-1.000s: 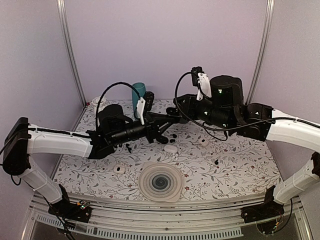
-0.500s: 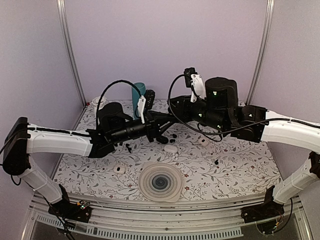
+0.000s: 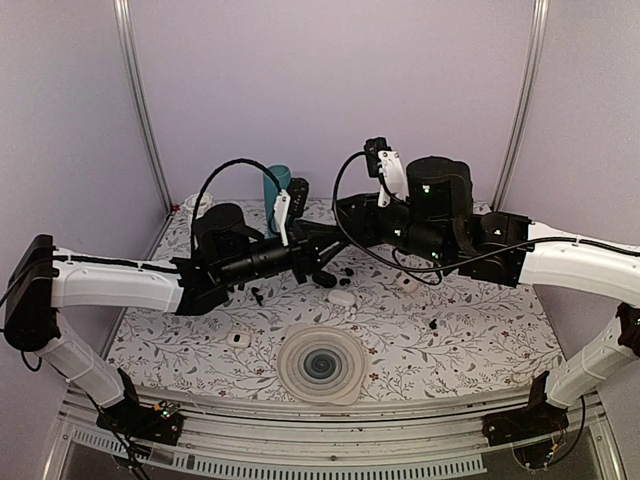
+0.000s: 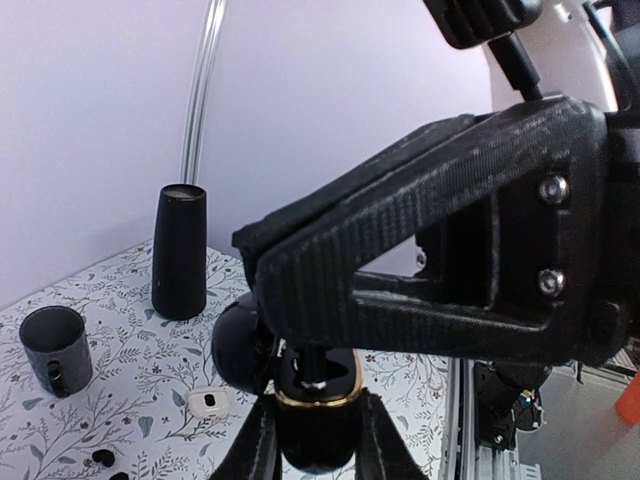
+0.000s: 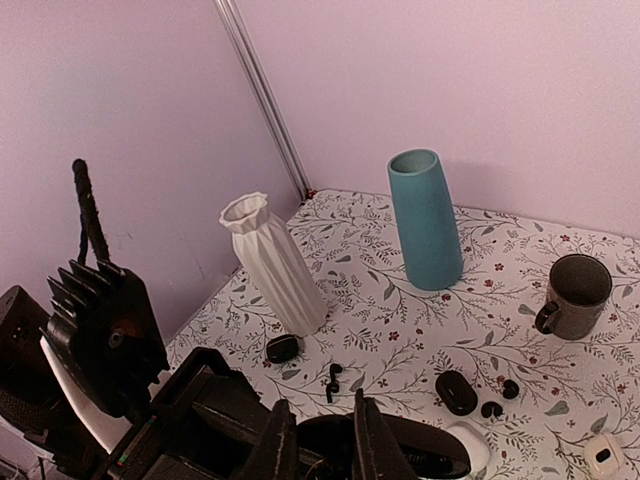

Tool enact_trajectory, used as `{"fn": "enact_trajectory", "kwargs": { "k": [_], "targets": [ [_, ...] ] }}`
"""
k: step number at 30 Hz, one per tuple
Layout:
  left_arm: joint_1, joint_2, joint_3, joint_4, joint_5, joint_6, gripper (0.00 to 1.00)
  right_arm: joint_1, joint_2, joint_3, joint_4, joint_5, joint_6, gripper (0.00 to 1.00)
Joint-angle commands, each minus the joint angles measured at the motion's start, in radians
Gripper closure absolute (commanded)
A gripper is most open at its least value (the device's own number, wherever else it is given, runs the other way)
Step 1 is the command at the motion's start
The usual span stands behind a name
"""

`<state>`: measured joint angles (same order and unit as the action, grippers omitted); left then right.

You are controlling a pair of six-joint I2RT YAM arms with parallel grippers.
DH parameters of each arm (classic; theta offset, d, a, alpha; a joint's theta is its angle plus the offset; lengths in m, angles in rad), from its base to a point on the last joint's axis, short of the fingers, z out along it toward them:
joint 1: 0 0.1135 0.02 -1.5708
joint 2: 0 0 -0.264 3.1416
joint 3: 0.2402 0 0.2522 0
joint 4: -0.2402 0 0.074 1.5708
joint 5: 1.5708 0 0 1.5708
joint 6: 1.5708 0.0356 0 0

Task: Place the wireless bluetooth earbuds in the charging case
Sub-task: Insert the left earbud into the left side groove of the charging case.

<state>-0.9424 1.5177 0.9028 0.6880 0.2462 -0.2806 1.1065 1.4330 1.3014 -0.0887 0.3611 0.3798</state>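
Left wrist: left claw point(image 4: 318, 455) pinches the charging case point(image 4: 316, 425), right claw point(image 5: 325, 440) crowding above, grip unclear

Left arm point(image 3: 110, 285), right arm point(image 3: 590, 262): white link shells, black joints, looped black cables point(image 3: 238, 163). Right gripper point(image 5: 318, 445): ribbed black frame point(image 4: 440, 250), two silver screws point(image 4: 553, 188).

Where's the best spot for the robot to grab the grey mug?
Likely the rim of the grey mug, coming straight down: it stands upright, mouth open, so one finger fits inside the wall, one outside. Its handle looks too small to pinch.
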Motion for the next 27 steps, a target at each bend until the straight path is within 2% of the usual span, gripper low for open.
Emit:
{"fn": "enact_trajectory", "kwargs": {
  "k": [1,20,27],
  "targets": [
    [-0.01,-0.031,0.016,0.019,-0.004,0.008,1.0,0.008,0.009,-0.014,-0.005,0.011,-0.011,0.94],
    [-0.007,-0.04,0.015,0.041,-0.013,0.003,1.0,0.009,0.01,-0.017,-0.043,0.002,-0.013,0.94],
    [-0.007,-0.04,0.015,0.042,-0.03,0.001,1.0,0.008,0.021,-0.009,-0.048,-0.038,-0.01,0.91]
  ]
}}
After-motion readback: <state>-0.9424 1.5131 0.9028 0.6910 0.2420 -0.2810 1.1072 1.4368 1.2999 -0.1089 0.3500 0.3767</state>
